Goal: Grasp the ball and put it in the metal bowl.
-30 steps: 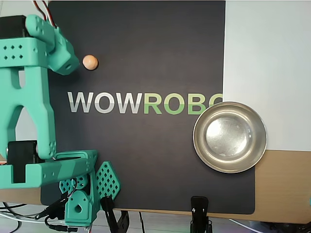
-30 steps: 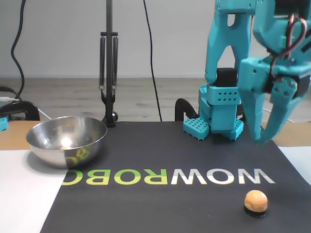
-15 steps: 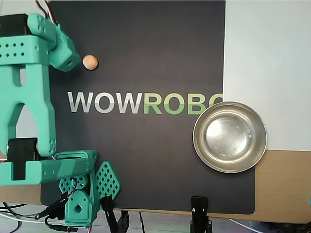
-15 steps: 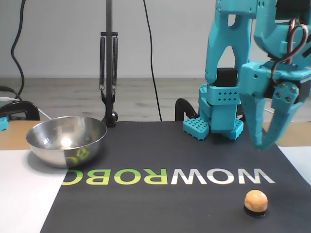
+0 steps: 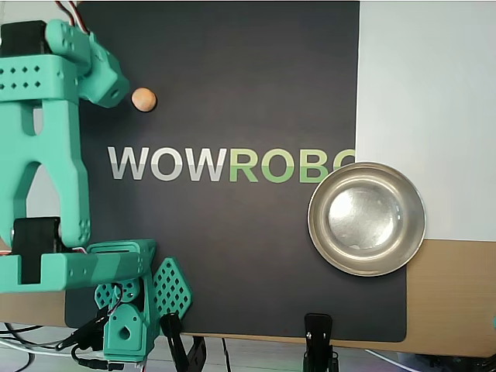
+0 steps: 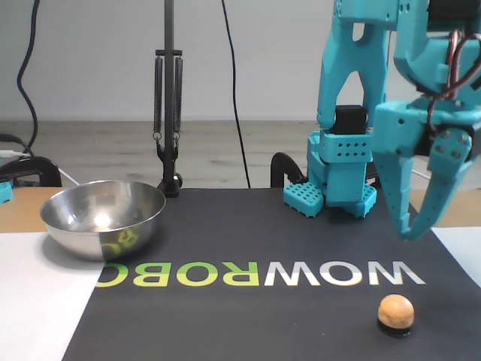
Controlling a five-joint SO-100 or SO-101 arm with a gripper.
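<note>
The ball [image 5: 143,99] [image 6: 395,310] is a small peach-tan sphere resting on the black mat above the "W" of the lettering in the overhead view. The metal bowl [image 5: 366,218] [image 6: 103,216] is shiny, empty, and sits at the mat's opposite edge. My teal gripper [image 5: 118,91] [image 6: 410,233] hangs above the mat, just left of the ball in the overhead view. In the fixed view it is above and slightly behind the ball. Its fingertips meet at a point with nothing between them, and it does not touch the ball.
The arm's teal base [image 5: 128,310] [image 6: 338,177] stands at the mat's edge. A black clamp stand [image 6: 168,113] rises behind the bowl. White paper [image 5: 426,93] and bare wood border the mat beyond the bowl.
The gripper has shifted slightly past the lettering toward the ball's side of the mat and dropped lower in the fixed view. Ball and bowl have not moved.
</note>
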